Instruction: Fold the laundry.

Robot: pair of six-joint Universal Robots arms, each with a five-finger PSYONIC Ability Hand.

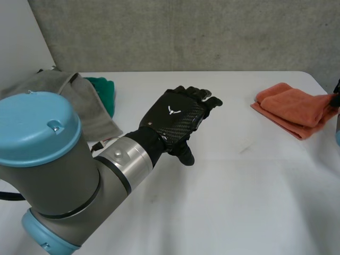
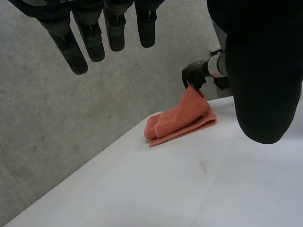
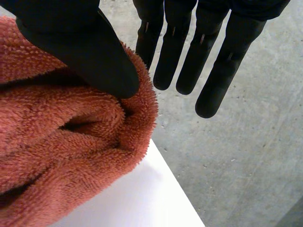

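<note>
While hovering above the middle of the white table (image 1: 239, 186), holds nothing in the black left hand (image 1: 178, 119): fingers (image 2: 92, 40) straight and slightly spread, thumb out to the side, palm clear of the surface. Reaches in on the grey left arm (image 1: 58, 180) with its light-blue cap from the near left. Has the folded orange-red terry towel (image 1: 297, 109) at the table's far right, close to the edge and well apart from the left hand. Lies mostly flat in stacked layers, with one edge drawn up to the black right hand (image 2: 195, 75). Pinches that raised edge there: thumb (image 3: 80, 47) pressed on the pile on one side, straight fingers (image 3: 189, 56) on the other, reaching past the table's rim over grey concrete. Has a crumpled grey cloth (image 1: 79, 101) and a bunched green cloth (image 1: 103, 90) at the far left of the table, touching each other, the green one partly hidden behind the grey. Backs onto a rough grey concrete wall (image 1: 186, 32).
</note>
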